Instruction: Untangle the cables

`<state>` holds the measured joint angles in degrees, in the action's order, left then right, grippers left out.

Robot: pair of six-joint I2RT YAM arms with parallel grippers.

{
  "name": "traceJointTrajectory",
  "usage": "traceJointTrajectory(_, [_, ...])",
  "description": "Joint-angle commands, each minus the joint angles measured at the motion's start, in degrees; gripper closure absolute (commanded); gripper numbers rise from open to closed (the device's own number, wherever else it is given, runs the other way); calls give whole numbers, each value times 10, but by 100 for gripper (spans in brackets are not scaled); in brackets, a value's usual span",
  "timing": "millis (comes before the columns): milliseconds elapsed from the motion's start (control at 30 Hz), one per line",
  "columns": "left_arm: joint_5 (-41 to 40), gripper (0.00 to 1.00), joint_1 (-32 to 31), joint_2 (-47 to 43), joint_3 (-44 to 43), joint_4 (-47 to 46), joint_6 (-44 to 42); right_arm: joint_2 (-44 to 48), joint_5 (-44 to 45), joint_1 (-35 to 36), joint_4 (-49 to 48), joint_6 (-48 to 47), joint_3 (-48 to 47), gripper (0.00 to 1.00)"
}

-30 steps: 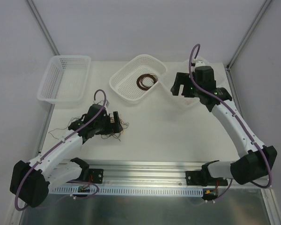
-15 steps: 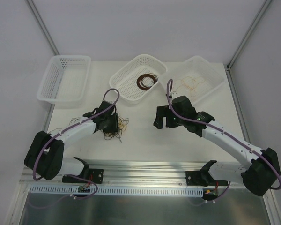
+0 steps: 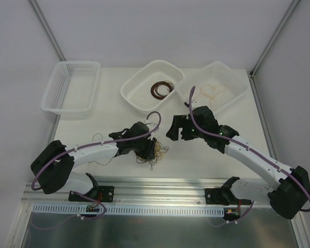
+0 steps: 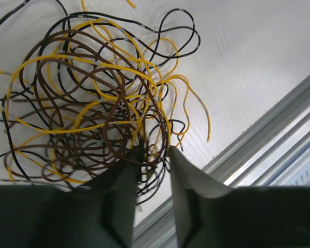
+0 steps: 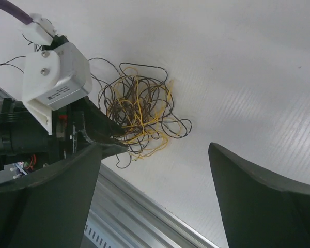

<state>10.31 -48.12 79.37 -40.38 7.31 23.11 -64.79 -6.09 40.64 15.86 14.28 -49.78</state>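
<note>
We find the cables [image 3: 156,153], a loose tangle of thin black, dark brown and yellow-orange wire loops, lying on the white table [image 3: 119,111] toward 6 o'clock, close to its near edge. The ribbed aluminium rail [image 3: 160,187] runs just past the tangle on that side. In the left wrist view a few loose ends curl out near the table's lip.

Bare tabletop opens from the tangle toward 12 o'clock, up to three white plastic mesh baskets along the far edge. A rectangular one [image 3: 70,88] sits at 10 o'clock. A rounded one [image 3: 137,94] at 12 holds a dark brown wire coil [image 3: 161,89], and a third [image 3: 235,92] at 1 o'clock holds tan-orange wires [image 3: 213,92].

The left arm lies low and stretched out from its base at 8 o'clock. Its left gripper [image 4: 153,152] meets the tangle from the 9 o'clock side. The fingers [image 4: 124,191] stand nearly together, with a small gap between them at the tangle's rim.

The right arm reaches in from 4 o'clock with its elbow bent. The right gripper [image 5: 156,150] hangs above the table at 2 o'clock of the tangle, near it but apart. Its fingers [image 5: 268,206] are spread wide, clear of the wires, with the tangle in sight between them.
</note>
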Motion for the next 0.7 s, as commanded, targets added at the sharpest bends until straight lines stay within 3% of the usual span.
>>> traceJointTrajectory(0, [2, 67, -1, -39, -1, -31, -7, -9, -20, 4, -35, 17, 6, 12])
traceJointTrajectory(67, [-9, 54, -1, -80, 9, -30, 1, -18, -23, 8, -36, 20, 6, 14])
traceJointTrajectory(100, [-14, 41, -1, -95, 14, -29, 16, -22, -23, 11, -35, 19, 6, 14])
traceJointTrajectory(233, [-41, 25, -1, -165, 40, -18, 77, -50, -31, 22, -45, 29, 1, 23])
traceJointTrajectory(433, [-100, 23, -1, -233, 81, 3, 192, -125, -44, 50, -81, 39, -20, 43])
traceJointTrajectory(667, [-113, 25, 0, -188, 66, 8, 246, -227, -53, 59, -125, 57, -48, 53])
